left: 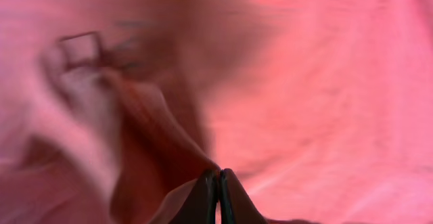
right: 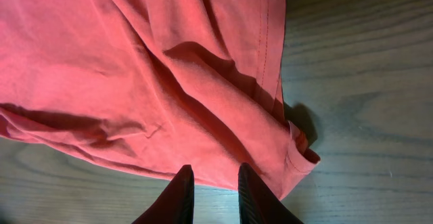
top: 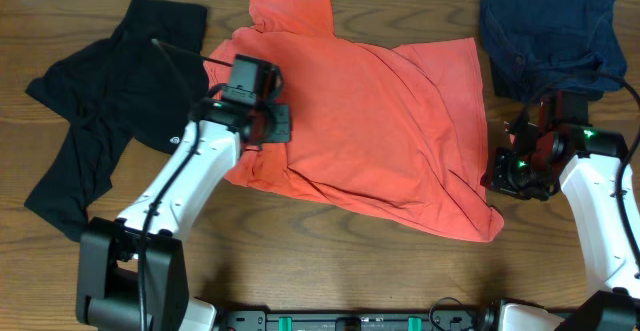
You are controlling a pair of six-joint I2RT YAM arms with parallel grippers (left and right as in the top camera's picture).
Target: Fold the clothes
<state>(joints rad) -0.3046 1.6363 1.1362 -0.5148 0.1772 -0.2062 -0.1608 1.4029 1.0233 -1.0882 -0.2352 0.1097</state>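
The coral-red T-shirt (top: 370,111) lies rumpled across the middle of the table, with no lettering showing. My left gripper (top: 270,126) is raised over its left part. In the left wrist view the left gripper (left: 218,173) is shut, and a raised fold of the T-shirt (left: 325,82) runs up into the tips. My right gripper (top: 500,176) hovers at the shirt's lower right corner. Seen from the right wrist, the right gripper (right: 213,173) stands slightly open over the hem of the T-shirt (right: 135,68), with nothing held. A black garment (top: 100,111) lies at the left and a navy one (top: 545,31) at the back right.
Bare wooden table (right: 365,82) shows to the right of the shirt's folded hem corner (right: 301,160) and along the front edge (top: 330,261). The navy garment lies just behind the right arm.
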